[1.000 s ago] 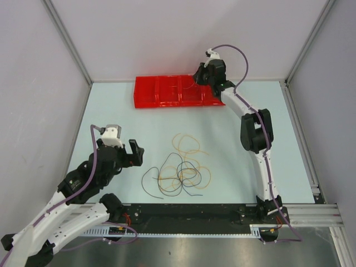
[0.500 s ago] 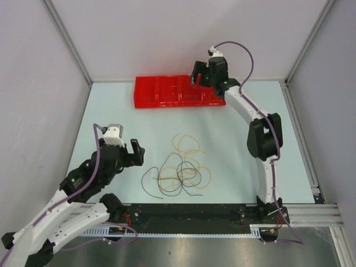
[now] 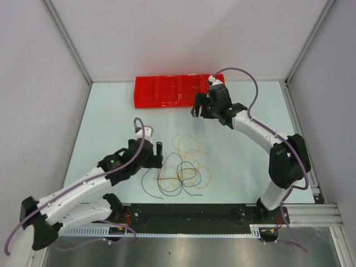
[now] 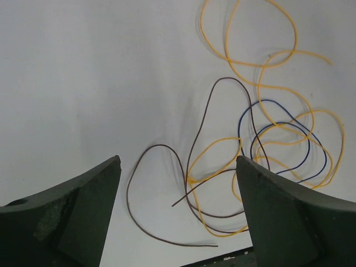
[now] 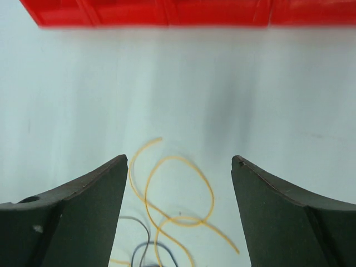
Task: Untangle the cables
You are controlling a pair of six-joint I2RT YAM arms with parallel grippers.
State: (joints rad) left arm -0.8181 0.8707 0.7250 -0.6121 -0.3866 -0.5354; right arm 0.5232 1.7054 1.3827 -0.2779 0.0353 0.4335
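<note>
The cables (image 3: 181, 171) lie in a loose tangle on the pale table, near the front middle. Yellow loops (image 3: 188, 143) reach toward the back, and a dark brown wire (image 3: 146, 186) trails off to the left. My left gripper (image 3: 157, 156) hovers open at the tangle's left edge. In the left wrist view the brown wire (image 4: 159, 196), yellow loops (image 4: 261, 72) and a navy loop (image 4: 278, 146) lie below its open gripper (image 4: 178, 162). My right gripper (image 3: 201, 109) hangs open behind the tangle, empty. Its wrist view has a yellow loop (image 5: 208, 192) between the open gripper's (image 5: 179, 160) fingers.
A red compartment tray (image 3: 161, 92) sits at the back of the table, also seen as a red band (image 5: 167, 11) at the top of the right wrist view. Grey walls stand close on the left, back and right. A black rail (image 3: 189, 214) runs along the table's front edge.
My left arm has swung right and forward to the tangle's left edge. My right gripper has left the red tray, come toward the cables and opened its jaws.
</note>
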